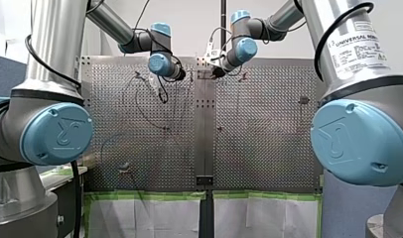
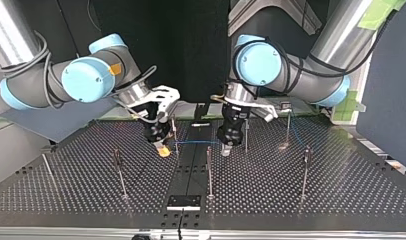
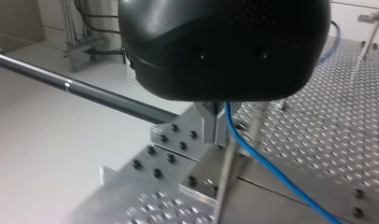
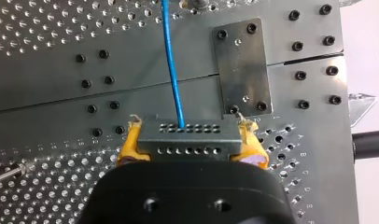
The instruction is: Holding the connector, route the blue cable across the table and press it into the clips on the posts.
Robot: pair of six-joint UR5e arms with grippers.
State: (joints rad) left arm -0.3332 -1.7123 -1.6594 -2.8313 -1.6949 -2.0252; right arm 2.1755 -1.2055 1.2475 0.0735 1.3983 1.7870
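Two arms [image 2: 86, 80] hang over the far middle of the table [image 2: 91, 190], among thin posts [image 2: 209, 170]. My right fingers [image 4: 129, 144] clamp the connector [image 4: 187, 137] to steer it; my left fingers [image 3: 211, 123] pinch the blue cable [image 3: 271, 170], which runs between both, likely kept straight for pressing into clips.

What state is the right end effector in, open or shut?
Shut: the right end effector's yellow pads clamp the connector at both ends, with the cable leading away ahead.
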